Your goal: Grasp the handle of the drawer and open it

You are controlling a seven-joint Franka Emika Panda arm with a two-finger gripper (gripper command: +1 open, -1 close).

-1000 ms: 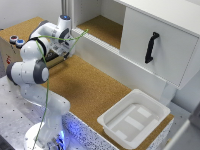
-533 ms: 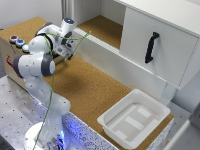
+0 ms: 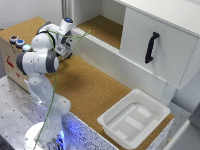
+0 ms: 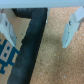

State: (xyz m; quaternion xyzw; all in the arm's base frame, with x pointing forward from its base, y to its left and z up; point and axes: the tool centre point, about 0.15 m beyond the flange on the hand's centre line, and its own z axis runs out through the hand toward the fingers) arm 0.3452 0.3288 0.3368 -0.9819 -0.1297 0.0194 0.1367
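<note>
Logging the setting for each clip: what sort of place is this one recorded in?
Most likely a robotics lab test bench, not a real home: a cork-covered table, a plain white cabinet mock-up with a black handle, and the arm's base bolted to a perforated metal plate.

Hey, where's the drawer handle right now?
In the exterior view, the handle is at the left, under the gripper.

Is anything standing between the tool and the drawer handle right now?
Nothing visible does. The tool is over the cork surface, close to the handle; the white tray lies off that line.
</note>
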